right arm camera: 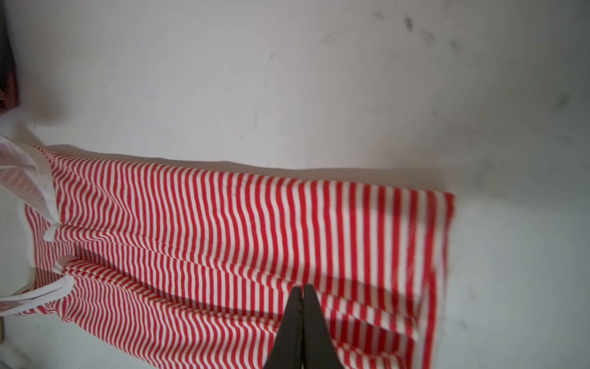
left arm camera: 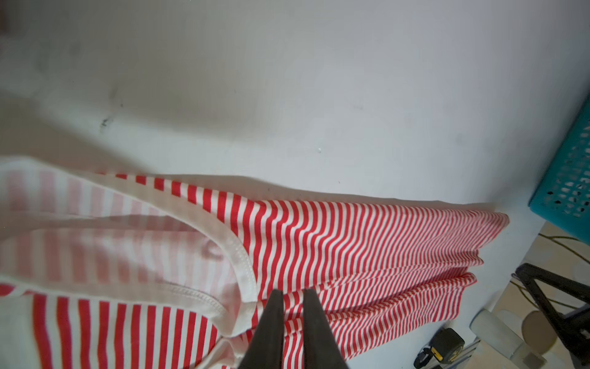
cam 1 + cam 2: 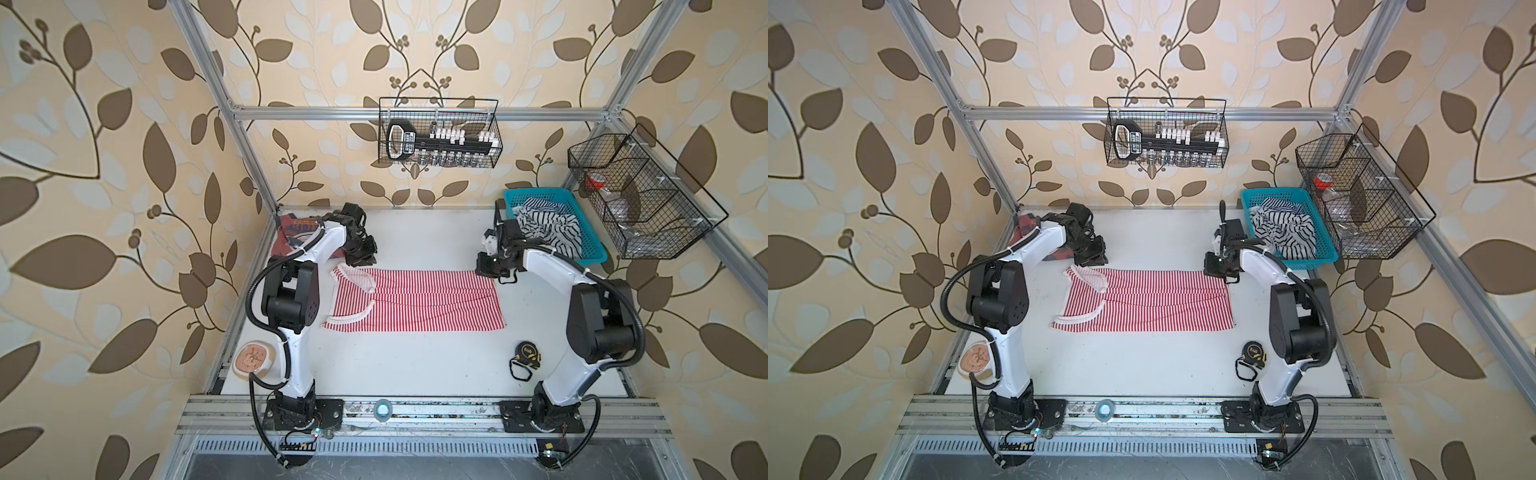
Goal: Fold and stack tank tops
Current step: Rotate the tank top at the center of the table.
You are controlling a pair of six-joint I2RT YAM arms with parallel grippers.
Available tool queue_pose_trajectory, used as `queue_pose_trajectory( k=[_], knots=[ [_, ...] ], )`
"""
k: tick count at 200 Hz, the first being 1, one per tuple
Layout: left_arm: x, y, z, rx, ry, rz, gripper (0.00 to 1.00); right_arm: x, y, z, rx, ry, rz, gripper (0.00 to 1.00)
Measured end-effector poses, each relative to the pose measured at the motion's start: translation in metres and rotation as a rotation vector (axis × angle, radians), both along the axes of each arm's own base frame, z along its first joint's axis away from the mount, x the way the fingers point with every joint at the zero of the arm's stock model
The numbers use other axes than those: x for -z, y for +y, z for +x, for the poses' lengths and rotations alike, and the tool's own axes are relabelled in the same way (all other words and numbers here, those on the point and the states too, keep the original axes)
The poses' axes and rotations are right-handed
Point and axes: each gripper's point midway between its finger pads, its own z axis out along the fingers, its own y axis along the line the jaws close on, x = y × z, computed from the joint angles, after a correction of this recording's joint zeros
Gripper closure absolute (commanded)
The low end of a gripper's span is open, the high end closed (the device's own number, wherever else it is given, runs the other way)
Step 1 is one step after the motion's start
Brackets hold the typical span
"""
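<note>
- Striped top (image 3: 415,299) lies flat in the middle of the counter (image 3: 415,374), between my two arms and already narrowed to a long band.
- Its long axis runs across the counter from arm to arm. The white-trimmed straps and neck point toward the left arm and the hem toward the right arm.
- Left hand (image 2: 293,292) hangs over the far strap corner, its fingers a slit apart with nothing between them.
- Right hand (image 1: 301,287) hangs over the far hem corner, its fingers pressed together and pinching no cloth.
- Each hand is therefore nearest one end of the band. I judge the next fold goes along that axis, hem over to straps, so the right hand has to open and take the hem.
- Red top (image 3: 291,237) sits folded in the far left corner, partly under the left arm and close to the strap end. I would stack there.
- Basket (image 3: 592,253) holds black-and-white cloth just beyond the right hand, and the tape measure (image 3: 528,353) lies near the right arm, apart from the band.
</note>
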Motion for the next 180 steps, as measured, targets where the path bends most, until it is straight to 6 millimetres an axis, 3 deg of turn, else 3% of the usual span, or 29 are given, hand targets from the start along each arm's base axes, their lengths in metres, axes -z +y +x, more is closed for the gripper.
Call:
queue_pose_trajectory(
  k=[20,45,102,180],
  knots=[
    [0.028,0.001,-0.004,-0.007,0.072,0.013,0.92,0.028,0.021,-0.004,-0.05,0.065,0.022,1.0],
    [0.045,0.001,-0.007,-0.014,0.114,0.019,0.96,0.053,0.035,-0.013,-0.082,0.132,0.036,1.0],
    [0.052,-0.009,-0.002,0.002,0.145,0.008,1.0,0.054,0.034,-0.02,-0.085,0.122,0.05,1.0],
    [0.051,-0.052,0.038,0.072,0.092,-0.023,1.0,0.057,0.034,-0.09,-0.083,0.19,0.028,0.97]
  ],
)
